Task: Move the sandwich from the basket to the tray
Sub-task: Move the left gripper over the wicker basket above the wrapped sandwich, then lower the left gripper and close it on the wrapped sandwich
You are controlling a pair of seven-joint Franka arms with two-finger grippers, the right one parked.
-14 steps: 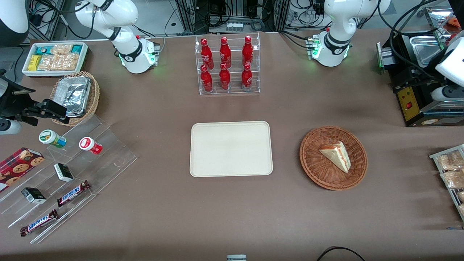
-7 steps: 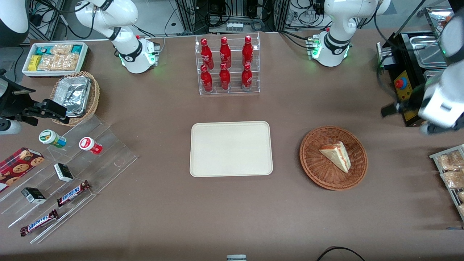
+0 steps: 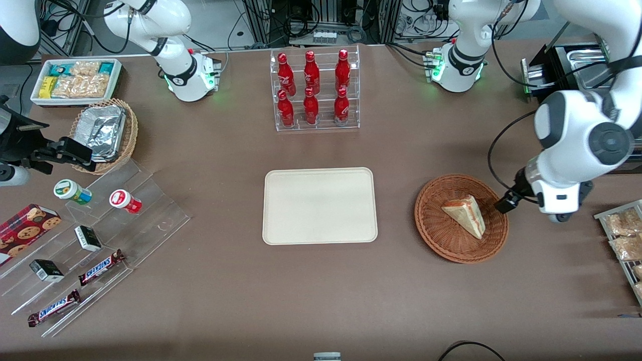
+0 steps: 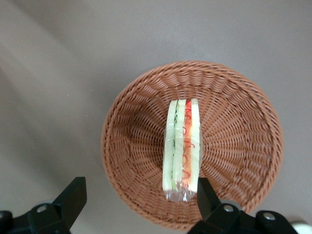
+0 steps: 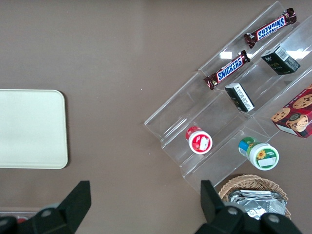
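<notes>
The sandwich (image 3: 464,214), a pale wedge in clear wrap with red filling, lies in the reddish-brown wicker basket (image 3: 435,239). The cream tray (image 3: 319,205) sits bare beside the basket, toward the parked arm's end. My left gripper (image 3: 509,202) hovers above the basket's rim on the working arm's side. In the left wrist view the gripper (image 4: 140,197) is open, its black fingers (image 4: 73,199) wide apart with nothing between them. There the sandwich (image 4: 183,146) stands on edge in the basket (image 4: 131,146), its wrapped tip close to one finger. The tray's (image 5: 29,129) corner shows in the right wrist view.
A clear rack of red bottles (image 3: 316,90) stands farther from the camera than the tray. A black machine (image 3: 567,65) and a rack of bagged snacks (image 3: 624,235) lie at the working arm's end. Acrylic steps with snacks (image 3: 95,235) and a foil-tray basket (image 3: 103,133) lie toward the parked arm.
The left arm has swung in from the working arm's end of the table, bringing its gripper to the basket's rim. Sandwich, basket and tray have not moved.
</notes>
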